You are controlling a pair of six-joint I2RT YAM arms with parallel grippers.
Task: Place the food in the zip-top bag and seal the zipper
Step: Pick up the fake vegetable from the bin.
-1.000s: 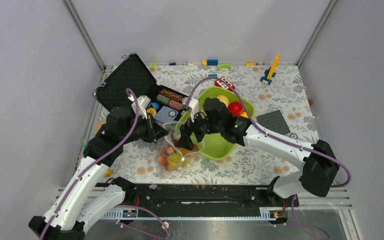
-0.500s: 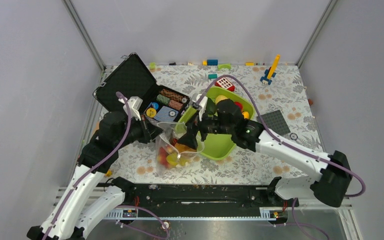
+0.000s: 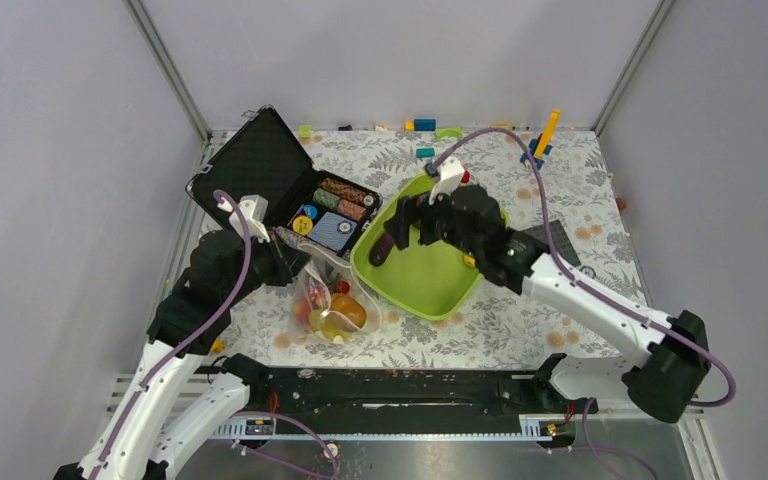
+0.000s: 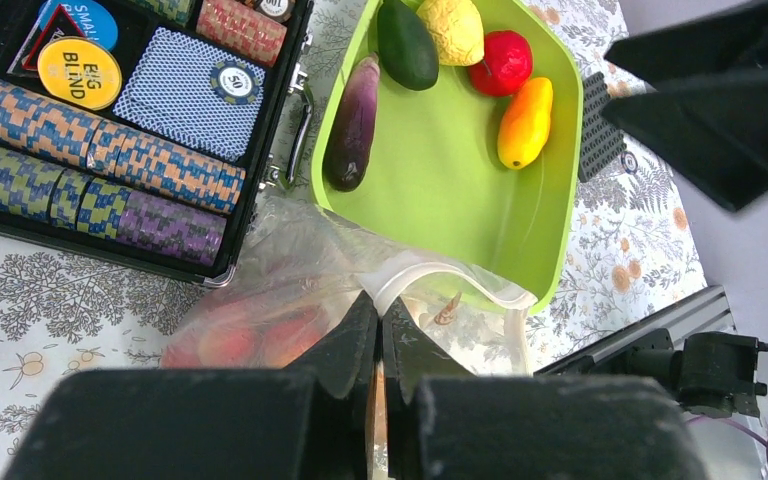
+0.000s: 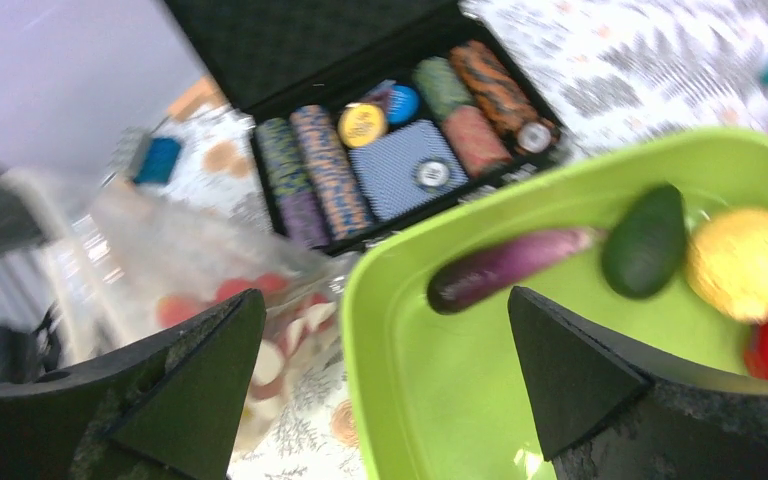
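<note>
Left hand [image 4: 378, 325] is clamped on the mouth of the zip-top bag [image 3: 325, 300], which lies on the desk [image 3: 520, 330] just beside the green tray [image 3: 430, 290]. Right hand [image 5: 382, 298] hangs spread apart and empty above the tray (eggplant [image 4: 352, 125] and avocado [image 4: 407, 45] inside).

Grey walls [image 3: 50, 150], floral tbl cloth [image 3: 580, 190], alu posts [image 3: 167, 65].

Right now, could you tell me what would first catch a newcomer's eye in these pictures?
The lime-green tray at centre stands out, holding an eggplant, avocado, mango and apple, with the open right hand over it. Beside it, the shut left hand pinches the clear bag of food. Behind lies an open black case of poker chips.
</note>
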